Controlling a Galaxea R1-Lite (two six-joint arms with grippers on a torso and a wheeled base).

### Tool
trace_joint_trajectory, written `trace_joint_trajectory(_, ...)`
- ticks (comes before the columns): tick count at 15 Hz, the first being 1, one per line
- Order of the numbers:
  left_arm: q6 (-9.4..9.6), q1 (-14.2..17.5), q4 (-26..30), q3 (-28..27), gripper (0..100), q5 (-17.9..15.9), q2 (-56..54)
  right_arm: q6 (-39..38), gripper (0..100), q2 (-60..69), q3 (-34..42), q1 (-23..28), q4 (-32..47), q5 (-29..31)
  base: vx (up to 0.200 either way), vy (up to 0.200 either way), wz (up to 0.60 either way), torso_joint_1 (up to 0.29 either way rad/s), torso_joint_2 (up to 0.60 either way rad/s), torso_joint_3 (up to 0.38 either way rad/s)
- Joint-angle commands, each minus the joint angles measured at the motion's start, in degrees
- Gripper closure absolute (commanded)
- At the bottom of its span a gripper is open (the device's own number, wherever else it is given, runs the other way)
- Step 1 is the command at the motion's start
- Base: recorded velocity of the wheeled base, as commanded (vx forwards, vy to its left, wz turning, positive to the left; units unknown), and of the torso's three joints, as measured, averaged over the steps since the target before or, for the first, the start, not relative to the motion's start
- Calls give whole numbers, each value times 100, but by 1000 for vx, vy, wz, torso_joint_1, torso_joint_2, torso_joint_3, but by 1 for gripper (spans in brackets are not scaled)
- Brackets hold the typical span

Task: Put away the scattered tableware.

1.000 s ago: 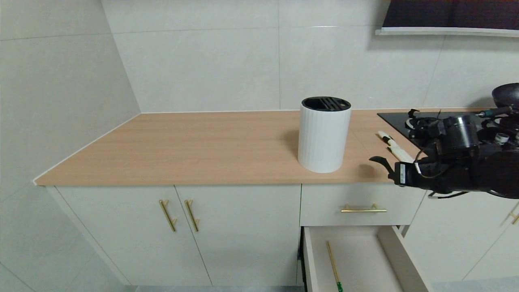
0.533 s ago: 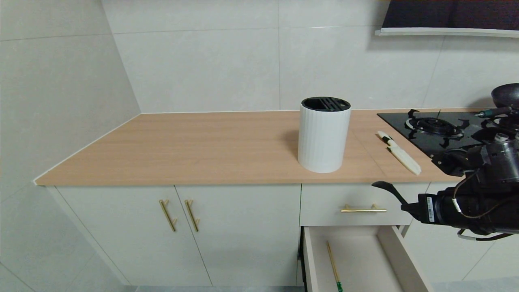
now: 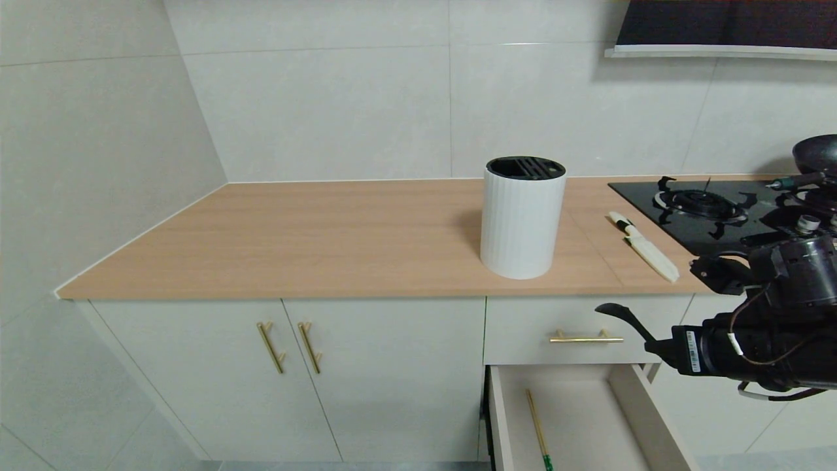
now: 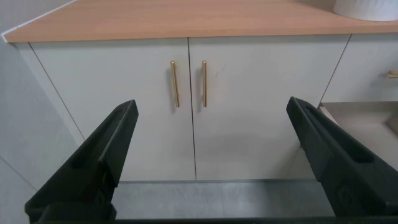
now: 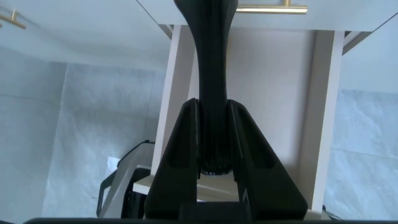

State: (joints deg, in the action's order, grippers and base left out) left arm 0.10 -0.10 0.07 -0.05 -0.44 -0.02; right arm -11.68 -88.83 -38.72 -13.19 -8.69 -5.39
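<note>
Right now I have the right gripper [image 3: 659, 345] pinching a black utensil [image 3: 621, 313] by its thin handle. The right wrist view shows both fingers [image 5: 186, 124] pressed flat against the shaft with the long end sticking out ahead. The utensil hangs in the air in front of the closed drawer front and above the open drawer [image 3: 644, 412], touching neither. One chopstick [image 3: 537, 425] already lies on the drawer floor. I can't make out whether the curved tip is a spoon bowl or something else. I'd guess it's light, stiff and smooth plastic, so it could swivel in a narrow pinch. A hold nearer the middle of the handle would steady it better than one at the end. The left gripper [image 4: 211, 109] is spread wide with nothing in it, low down and facing the cabinet doors [image 4: 189, 106]. A pale knife [image 3: 644, 247] is on the counter [image 3: 327, 235] between the white holder [image 3: 522, 222] and the stove [image 3: 703, 206]. It looks rigid and light. I'd take it by the handle end, which I judge is the end nearer the wall, and keep off the blade.
</note>
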Motion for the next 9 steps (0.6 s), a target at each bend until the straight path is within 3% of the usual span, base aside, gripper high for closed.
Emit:
trace_joint_trajectory(1,-1,1,-7,-4,0,0,2,-1,100,-117,5,-8,-1,3,0,0,0,0,0,0)
trace_joint_trajectory(5,-1,1,1,5,0,0,2,-1,100,-187,5,-43,-10,3,0,0,0,-21,43,29)
trace_joint_trajectory(9,-1,1,-7,-4,0,0,2,-1,100,-266,40,-114,-27,20,0,0,0,-179,408,244)
